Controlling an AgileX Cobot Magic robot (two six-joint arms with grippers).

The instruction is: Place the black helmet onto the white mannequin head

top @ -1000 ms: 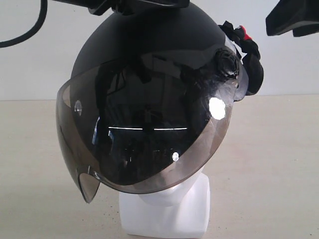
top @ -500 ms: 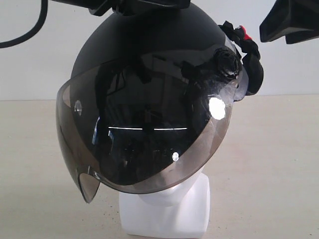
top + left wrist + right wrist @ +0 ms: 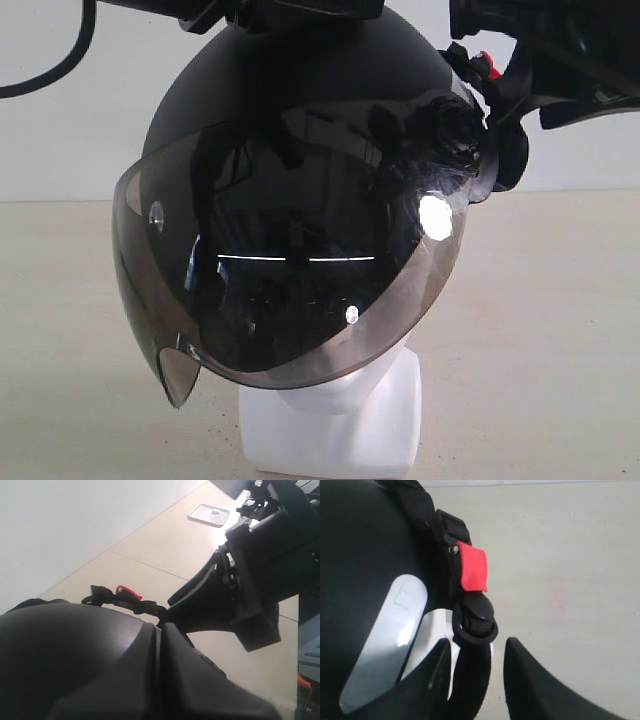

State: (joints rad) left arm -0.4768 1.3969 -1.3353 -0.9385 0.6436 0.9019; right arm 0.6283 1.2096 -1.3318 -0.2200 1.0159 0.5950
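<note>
Two hands are attending the helmet (image 3: 300, 110), which is sitting over the head (image 3: 340, 430) at the middle of the counter (image 3: 550, 330). Its visor (image 3: 290, 290) is hanging low and canting toward seven o'clock, so only the chin and neck base are showing beneath. By my judgement the seating step is nearly finishing, with levelling and release remaining. The left hand (image 3: 285, 12) is resting at the shell's twelve o'clock, cropped in the exterior view and too dark in its own wrist view, so I cannot tell whether it is spread or pinching. The right hand (image 3: 477, 645) is hovering at the helmet's two o'clock with fingers spread; the ring of the strap (image 3: 472, 622) is lying between them, just under the red tab (image 3: 472, 570), though whether it is touching either finger I cannot tell. The next move is likely calling for the right hand to close its fingers on the strap, keeping the strap from snagging.
</note>
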